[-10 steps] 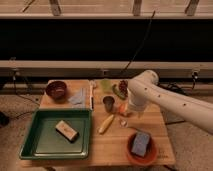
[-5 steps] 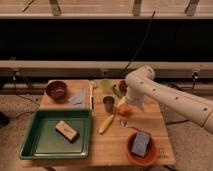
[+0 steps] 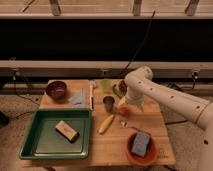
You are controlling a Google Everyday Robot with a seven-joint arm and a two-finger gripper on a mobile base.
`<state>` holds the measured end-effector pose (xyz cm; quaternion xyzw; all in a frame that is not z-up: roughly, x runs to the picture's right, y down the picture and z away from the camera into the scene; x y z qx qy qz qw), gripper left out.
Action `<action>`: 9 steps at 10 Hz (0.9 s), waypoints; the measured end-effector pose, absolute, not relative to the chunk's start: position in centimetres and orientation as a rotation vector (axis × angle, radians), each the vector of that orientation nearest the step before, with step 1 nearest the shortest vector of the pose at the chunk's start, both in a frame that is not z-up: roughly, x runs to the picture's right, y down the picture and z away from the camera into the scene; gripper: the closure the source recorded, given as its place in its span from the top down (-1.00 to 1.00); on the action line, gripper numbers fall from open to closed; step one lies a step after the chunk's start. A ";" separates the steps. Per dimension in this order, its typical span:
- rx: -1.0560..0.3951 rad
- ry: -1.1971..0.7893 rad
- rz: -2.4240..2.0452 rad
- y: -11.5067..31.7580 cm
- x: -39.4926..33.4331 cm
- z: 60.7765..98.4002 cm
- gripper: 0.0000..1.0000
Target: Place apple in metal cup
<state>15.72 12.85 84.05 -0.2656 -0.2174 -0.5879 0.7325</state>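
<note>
The pincer (image 3: 124, 104) hangs low, just right of the metal cup (image 3: 108, 103). It is open. The apple (image 3: 124, 111) sits on the desk (image 3: 150, 125) just right of the cup, not in it. A long yellow thing (image 3: 106, 124) lies in front of the cup.

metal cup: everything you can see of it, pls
The metal cup is a small dull grey tumbler, slightly tapered, dark inside. It stands upright on the wooden table, just off the green tray's far right corner. The apple lies close on its right, outside it, with the gripper right above that apple. Whether anything touches the cup cannot be told.
</note>
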 end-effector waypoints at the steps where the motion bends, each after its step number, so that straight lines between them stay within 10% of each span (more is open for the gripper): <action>1: -0.591 -0.485 -1.293 13.0 15.6 84.7 0.60; 9: -0.626 -0.522 -1.308 14.3 13.5 88.0 0.36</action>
